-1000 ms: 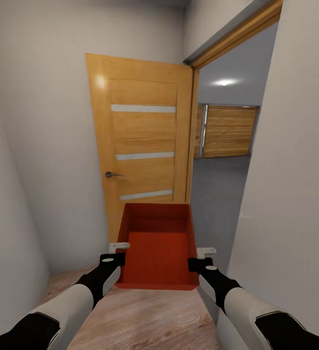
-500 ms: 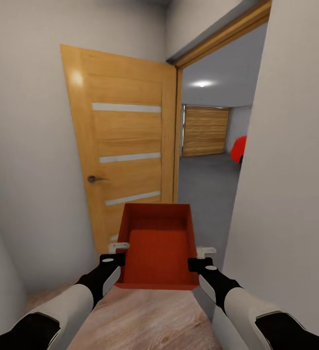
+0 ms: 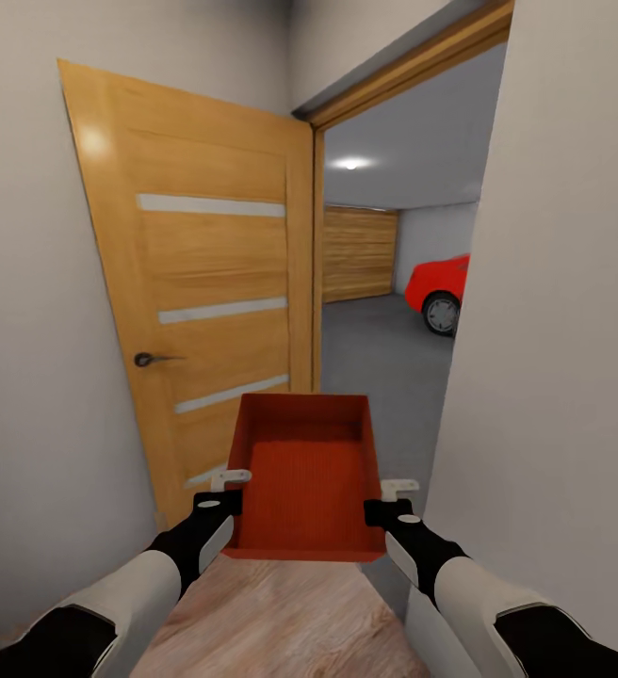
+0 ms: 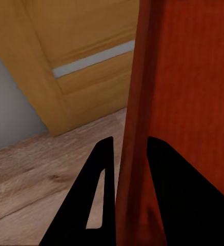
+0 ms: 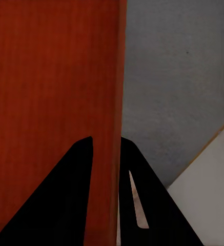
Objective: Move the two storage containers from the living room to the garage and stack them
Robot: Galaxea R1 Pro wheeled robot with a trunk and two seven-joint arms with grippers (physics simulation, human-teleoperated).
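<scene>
- I had one storage container (image 3: 307,480) in transit, held out in front of me at the threshold, just short of the open orange door (image 3: 201,273) and the doorway beside it.
- Past that door I could see the garage, with its dark grey floor (image 3: 380,353), a wooden panel wall at the back and part of a red car (image 3: 438,285).
- I judged the job under half done: this bin had not yet crossed onto the concrete, nothing was set down, and no stacking had begun.
- What remained, as I read it: carry this one in, place it, and see to the other bin and the stacking.
- My left gripper (image 3: 230,482) was clamped on the container's left wall; in the left wrist view a finger (image 4: 99,200) sat on each side of that thin wall.
- My right gripper (image 3: 396,491) was likewise pinched on the right wall, one finger (image 5: 65,200) inside the bin and one outside.
- The container looked orange-red, rectangular, open-topped and empty, with thin plain walls and a finely ribbed bottom.
- It hung roughly level between the two arms, above the light wood planks (image 3: 281,612) on my side of the door.
</scene>
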